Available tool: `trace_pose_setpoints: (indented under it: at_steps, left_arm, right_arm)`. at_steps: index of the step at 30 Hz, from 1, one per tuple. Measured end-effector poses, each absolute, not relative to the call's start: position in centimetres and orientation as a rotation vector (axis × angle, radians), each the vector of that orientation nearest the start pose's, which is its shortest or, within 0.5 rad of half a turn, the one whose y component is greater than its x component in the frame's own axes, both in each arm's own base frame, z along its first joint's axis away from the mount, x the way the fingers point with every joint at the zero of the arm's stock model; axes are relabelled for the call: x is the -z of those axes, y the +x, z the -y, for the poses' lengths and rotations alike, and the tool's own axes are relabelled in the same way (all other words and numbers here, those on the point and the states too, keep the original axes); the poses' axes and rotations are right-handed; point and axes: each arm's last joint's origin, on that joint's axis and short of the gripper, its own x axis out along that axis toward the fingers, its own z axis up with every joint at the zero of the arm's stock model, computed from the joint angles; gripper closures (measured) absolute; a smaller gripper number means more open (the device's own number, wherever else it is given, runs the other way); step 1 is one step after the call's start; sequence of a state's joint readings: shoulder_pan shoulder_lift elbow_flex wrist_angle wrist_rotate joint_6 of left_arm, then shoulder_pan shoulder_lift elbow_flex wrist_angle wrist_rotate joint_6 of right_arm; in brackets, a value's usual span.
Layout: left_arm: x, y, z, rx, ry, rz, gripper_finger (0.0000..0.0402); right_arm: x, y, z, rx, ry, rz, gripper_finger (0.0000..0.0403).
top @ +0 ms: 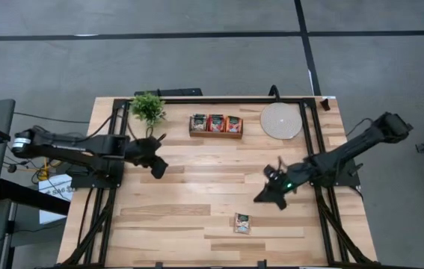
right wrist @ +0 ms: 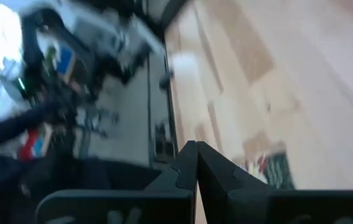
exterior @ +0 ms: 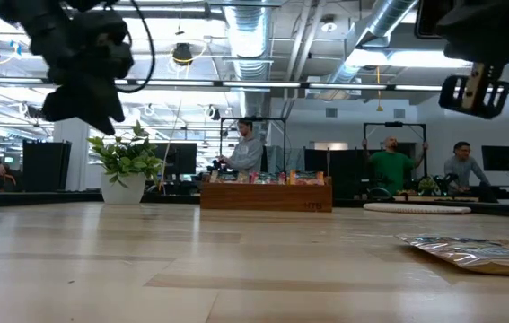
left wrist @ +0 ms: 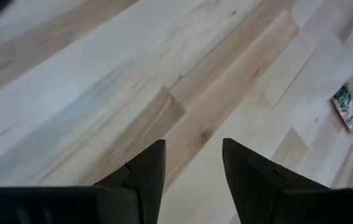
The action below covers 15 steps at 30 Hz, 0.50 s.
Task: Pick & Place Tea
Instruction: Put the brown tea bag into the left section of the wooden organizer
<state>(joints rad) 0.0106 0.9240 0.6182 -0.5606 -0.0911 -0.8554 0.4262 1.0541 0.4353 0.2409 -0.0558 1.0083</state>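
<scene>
Dark right gripper (right wrist: 196, 163) fingers pressed together, empty, above table (top: 197, 187) right-centre. Left gripper (left wrist: 192, 168) fingers spread, empty, hovering left side. One loose sachet (top: 242, 223) flat on table near front edge, near right gripper. Three sachets in one tray (top: 216, 133) at back. One plant (top: 147, 108), one disc (top: 281, 121).

My right wrist view is smeared with motion blur: the room beyond the table edge is streaks, and the sachet (right wrist: 274, 169) past my closed fingers is half hidden behind them, its print unreadable. In the low view both arms are cut off by the top edge, and the sachet (exterior: 478, 250) runs off the right edge. From above, the sachets in the wooden tray (top: 216, 134) are clear enough to count.
</scene>
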Motion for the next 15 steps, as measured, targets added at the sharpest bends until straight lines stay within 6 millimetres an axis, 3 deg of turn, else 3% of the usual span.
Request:
trace_pose_setpoints:
  at_steps: [6,11,15]
  left_arm:
    - [-22.5,16.8,0.0,-0.454,-0.753,-0.716,0.0250]
    - [-22.4,16.9,-0.1,-0.445,-0.686,-0.718,0.0250]
    - [-22.4,16.9,-0.2,-0.468,-0.665,-0.708,0.0250]
  right_arm:
    - [-18.4,22.0,-9.9,-0.241,0.826,-0.714,0.0403]
    - [-16.6,24.0,-9.0,-0.134,0.916,-0.790,0.0403]
    - [-16.2,25.6,-8.2,-0.209,0.964,-0.841,0.0403]
